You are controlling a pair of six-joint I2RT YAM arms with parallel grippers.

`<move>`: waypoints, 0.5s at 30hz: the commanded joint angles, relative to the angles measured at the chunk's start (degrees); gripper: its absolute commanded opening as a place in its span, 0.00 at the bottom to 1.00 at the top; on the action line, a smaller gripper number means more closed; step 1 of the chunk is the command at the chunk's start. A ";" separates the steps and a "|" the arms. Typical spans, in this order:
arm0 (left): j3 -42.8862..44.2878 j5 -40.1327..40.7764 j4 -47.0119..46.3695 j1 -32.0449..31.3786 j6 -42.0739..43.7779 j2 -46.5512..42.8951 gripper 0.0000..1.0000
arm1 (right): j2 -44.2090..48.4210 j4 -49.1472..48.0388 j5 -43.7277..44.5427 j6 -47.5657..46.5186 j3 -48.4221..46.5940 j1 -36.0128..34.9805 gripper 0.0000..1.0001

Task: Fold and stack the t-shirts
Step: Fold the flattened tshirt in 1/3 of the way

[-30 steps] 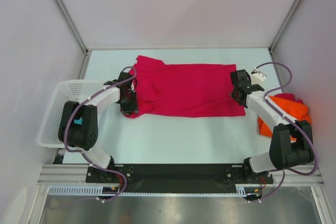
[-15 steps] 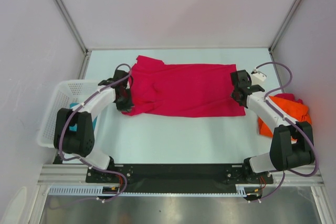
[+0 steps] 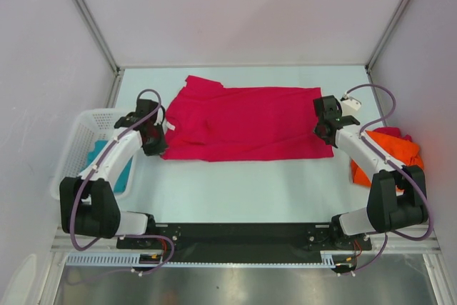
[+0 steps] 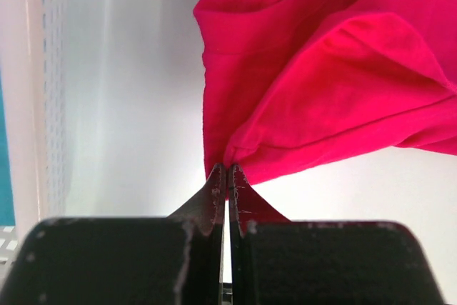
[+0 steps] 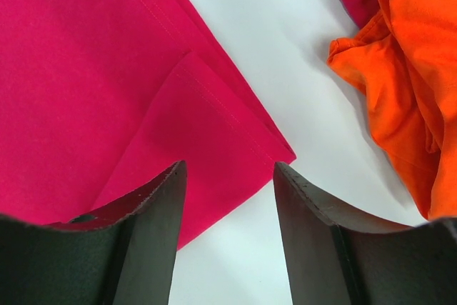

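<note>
The crimson-pink t-shirt (image 3: 246, 121) lies spread across the table's middle. My left gripper (image 3: 158, 136) is shut on its left edge, the cloth (image 4: 321, 83) bunching at the fingertips. My right gripper (image 3: 327, 124) is open above the shirt's right hem corner (image 5: 214, 141), jaws wide apart. The orange t-shirt (image 3: 389, 149) lies crumpled at the right, also in the right wrist view (image 5: 407, 76). The teal t-shirt (image 3: 107, 162) lies in the basket.
A white mesh basket (image 3: 75, 144) stands at the table's left edge, its wall in the left wrist view (image 4: 50, 91). Grey enclosure walls surround the table. Bare white table lies in front of the pink shirt.
My left gripper has moved left toward the basket, pulling the pink shirt's left edge out with it. The right arm has not moved.
</note>
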State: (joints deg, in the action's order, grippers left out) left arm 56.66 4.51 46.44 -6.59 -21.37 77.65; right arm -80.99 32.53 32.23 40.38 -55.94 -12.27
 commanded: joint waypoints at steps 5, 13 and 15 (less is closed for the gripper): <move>-1.82 3.39 3.66 0.79 0.63 -6.09 0.00 | 1.88 2.18 0.12 -1.44 -0.40 -0.12 0.58; -2.08 1.64 3.58 0.88 0.01 -5.31 0.09 | 3.29 3.50 0.03 -2.06 -0.92 -0.21 0.59; -1.91 1.29 3.66 0.88 0.18 -5.66 0.15 | 3.91 3.85 0.11 -2.15 -0.92 -0.12 0.59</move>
State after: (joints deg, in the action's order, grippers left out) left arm 54.81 5.85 49.36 -6.33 -21.47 72.75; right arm -79.57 35.14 31.99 39.16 -55.94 -12.27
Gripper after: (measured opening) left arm 0.104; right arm 0.589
